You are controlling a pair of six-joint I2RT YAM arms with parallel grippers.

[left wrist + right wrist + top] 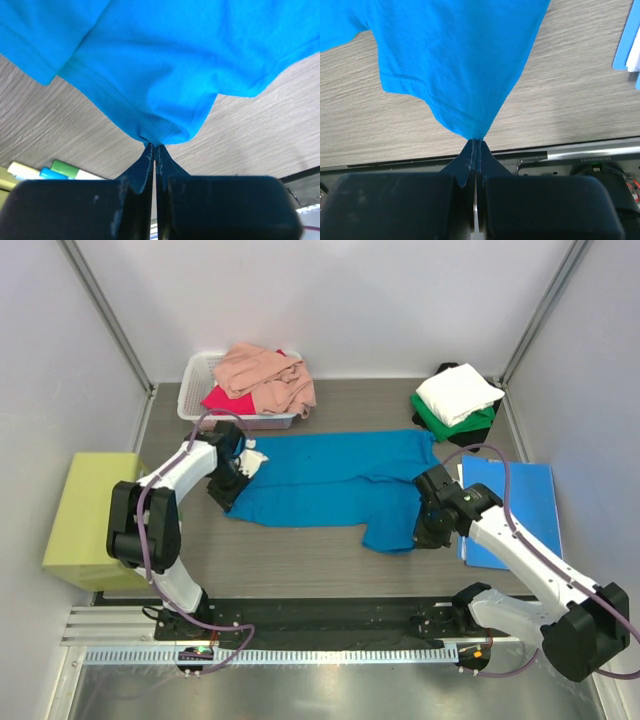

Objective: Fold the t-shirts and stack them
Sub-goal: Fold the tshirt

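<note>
Teal-blue t-shirt [340,480] lies spread mid-table, long side running left-right. Left gripper [154,150] is clenched on its left hem edge; right gripper [476,145] is pinched tight on the near-right corner, w/ cloth drawn to a point at each. Bare wood lies btw the shirt's near edge and the arm bases. Basket [195,390] w/ pink shirt [265,375] sits just behind the left end; white shirt [458,392] behind the right. Blue sheet [520,500] lies just beside the right gripper.

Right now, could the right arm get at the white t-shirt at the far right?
Probably not yet: its claw is shut on a corner of the teal t-shirt. Freed, the white t-shirt looks within range, with nothing standing between.
</note>
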